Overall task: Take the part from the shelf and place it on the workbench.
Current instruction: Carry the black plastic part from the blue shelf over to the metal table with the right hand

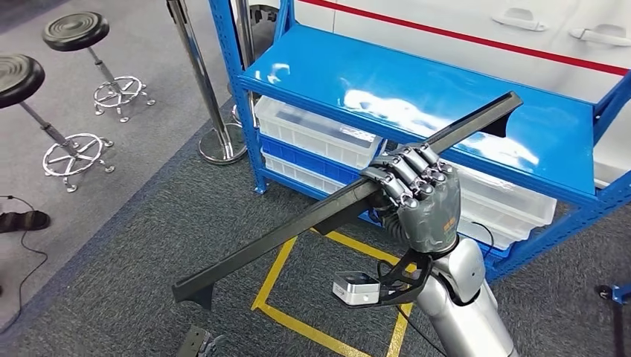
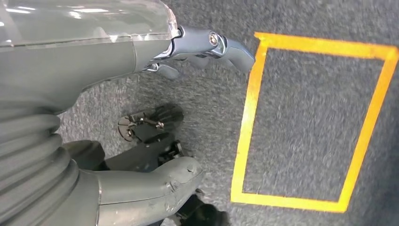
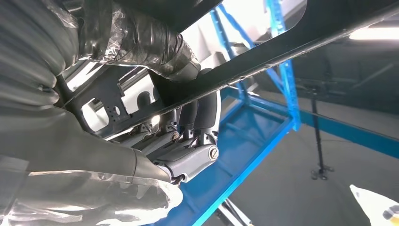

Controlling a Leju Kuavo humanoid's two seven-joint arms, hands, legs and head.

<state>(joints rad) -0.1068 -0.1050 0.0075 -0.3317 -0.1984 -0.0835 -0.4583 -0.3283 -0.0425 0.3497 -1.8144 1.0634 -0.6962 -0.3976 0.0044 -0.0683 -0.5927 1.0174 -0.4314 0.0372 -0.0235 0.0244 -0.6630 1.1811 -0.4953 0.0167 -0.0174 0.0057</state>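
Item: part [image 1: 327,208]. A long, thin black bar with a small downturned bracket at each end. We hold it in the air in front of the shelf [image 1: 417,97], near its middle, tilted: the far end rises over the blue top deck, the near end dips toward the grey carpet.

Holder: right hand [image 1: 420,197]. Its fingers [image 1: 402,175] are curled together over the bar and clamped on it. In the right wrist view the fingers [image 3: 200,117] wrap the bar's underside.

Left hand [image 2: 155,183]. It hangs over the carpet beside a yellow floor marking [image 2: 310,122]. Its fingers are apart and it holds nothing.

Surroundings: clear plastic bins [image 1: 320,134] on the shelf's lower tiers, a steel post on a round base [image 1: 216,141], and two black stools [image 1: 74,37].

Risks, as we judge them:
- The bar is long and gripped at one point. If we swing it quickly, it could twist or slide within the fingers.
- The far end is close above the blue deck. If we turn before backing off, it could strike the deck or an upright.
- The low near end could catch the post or the stools as we turn.

Markings: we can read no brand, label or writing on the part, shelf or bins.
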